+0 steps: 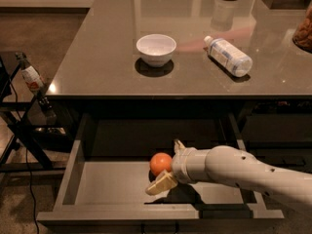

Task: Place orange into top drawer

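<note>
The orange [160, 163] lies low inside the open top drawer [102, 186], a wide grey drawer pulled out under the table. My gripper [163, 167] reaches into the drawer from the right on a white arm. Its cream fingers [161, 184] stand apart, one in front of the orange and one behind it. The gap between them is wider than the fruit. The orange sits close against the near finger.
On the dark tabletop [97, 67] stand a white bowl [156, 48] and a clear plastic bottle [228, 55] lying on its side. A brown object [304, 30] is at the right edge. A black stand with cables [27, 106] is left of the table.
</note>
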Controlling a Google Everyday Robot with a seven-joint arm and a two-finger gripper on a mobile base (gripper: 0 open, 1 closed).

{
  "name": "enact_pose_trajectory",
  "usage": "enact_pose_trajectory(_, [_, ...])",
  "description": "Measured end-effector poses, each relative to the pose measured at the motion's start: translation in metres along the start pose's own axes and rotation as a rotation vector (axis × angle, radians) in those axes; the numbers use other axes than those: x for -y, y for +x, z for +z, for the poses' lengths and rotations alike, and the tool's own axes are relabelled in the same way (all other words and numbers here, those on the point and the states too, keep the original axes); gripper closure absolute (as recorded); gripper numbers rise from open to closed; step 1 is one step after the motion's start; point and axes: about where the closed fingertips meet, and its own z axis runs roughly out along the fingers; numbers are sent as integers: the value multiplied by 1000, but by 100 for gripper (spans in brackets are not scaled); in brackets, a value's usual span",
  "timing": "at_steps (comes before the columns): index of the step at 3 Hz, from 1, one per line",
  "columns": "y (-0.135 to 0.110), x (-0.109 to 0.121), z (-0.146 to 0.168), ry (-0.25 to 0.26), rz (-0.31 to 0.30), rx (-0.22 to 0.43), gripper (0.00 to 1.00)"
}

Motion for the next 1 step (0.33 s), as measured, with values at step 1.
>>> enact_pose_trajectory(1, [0, 0, 0, 0, 0, 0, 0])
